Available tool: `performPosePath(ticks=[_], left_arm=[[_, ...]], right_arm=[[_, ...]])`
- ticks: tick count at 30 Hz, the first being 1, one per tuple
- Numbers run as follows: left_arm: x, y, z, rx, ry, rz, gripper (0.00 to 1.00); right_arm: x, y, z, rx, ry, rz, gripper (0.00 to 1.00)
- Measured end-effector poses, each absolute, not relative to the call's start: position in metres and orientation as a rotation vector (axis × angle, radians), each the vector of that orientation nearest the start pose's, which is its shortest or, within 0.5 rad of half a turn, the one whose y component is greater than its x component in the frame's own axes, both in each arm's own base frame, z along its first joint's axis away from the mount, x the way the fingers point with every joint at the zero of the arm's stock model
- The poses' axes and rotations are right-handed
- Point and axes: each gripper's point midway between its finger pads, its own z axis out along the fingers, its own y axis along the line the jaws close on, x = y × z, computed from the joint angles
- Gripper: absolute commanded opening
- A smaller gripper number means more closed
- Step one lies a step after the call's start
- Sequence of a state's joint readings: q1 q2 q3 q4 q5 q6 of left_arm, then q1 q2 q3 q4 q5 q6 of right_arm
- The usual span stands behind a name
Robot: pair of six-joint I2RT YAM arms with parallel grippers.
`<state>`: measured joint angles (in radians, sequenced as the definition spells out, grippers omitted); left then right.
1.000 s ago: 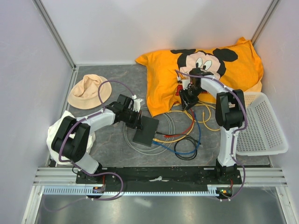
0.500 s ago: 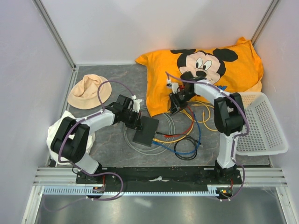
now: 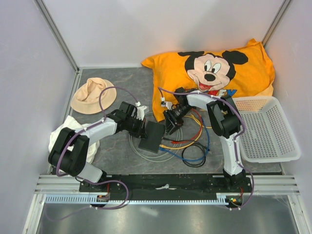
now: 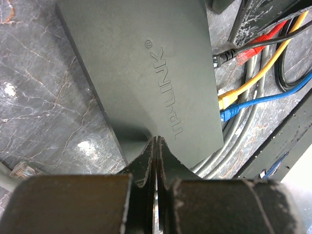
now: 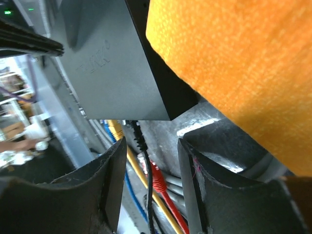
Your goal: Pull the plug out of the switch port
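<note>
A dark grey switch [image 3: 152, 136] lies flat on the grey marbled surface [image 3: 117, 156], just left of centre in the overhead view. Along its right-hand side a black plug [image 4: 219, 59], a yellow plug [image 4: 225, 100] and a blue plug [image 4: 228, 114] sit in its sockets. Their cables [image 3: 195, 144] trail right in a loose tangle with a red one.

The left hand [image 3: 143, 127] reaches in from the left. Its fingers [image 4: 146, 163] are pressed together with nothing between them, and the tips rest on the switch's top near one edge.

The right hand [image 3: 170, 126] is just beside the switch's upper right corner. Its fingers [image 5: 105, 180] stand apart. In the wrist view the black cable [image 5: 141, 141] runs between them without touching either.

An orange cartoon-mouse pillow [image 3: 219, 73] fills the upper right, its edge close above the right hand. A white mesh basket [image 3: 265, 129] sits at the right, a tan hat [image 3: 92, 95] at the upper left, and a white cloth [image 3: 61, 134] at the left.
</note>
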<state>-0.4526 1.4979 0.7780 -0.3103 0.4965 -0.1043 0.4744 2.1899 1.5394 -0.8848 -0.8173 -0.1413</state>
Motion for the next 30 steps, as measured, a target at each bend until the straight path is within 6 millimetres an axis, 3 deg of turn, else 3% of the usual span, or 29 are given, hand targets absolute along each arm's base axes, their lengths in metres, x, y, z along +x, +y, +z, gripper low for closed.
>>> performPosePath(ticks=[11,30], left_arm=[[0.235,-0.212,0.041,0.641,2.576,-0.846,0.02],[0.235,-0.212,0.041,0.641,2.577,-0.849,0.02]], right_arm=[[0.249,0.284,0.028,-0.863,2.885,1.535,0.55],[0.246,0.288,0.024,-0.766,2.866,1.521,0.48]])
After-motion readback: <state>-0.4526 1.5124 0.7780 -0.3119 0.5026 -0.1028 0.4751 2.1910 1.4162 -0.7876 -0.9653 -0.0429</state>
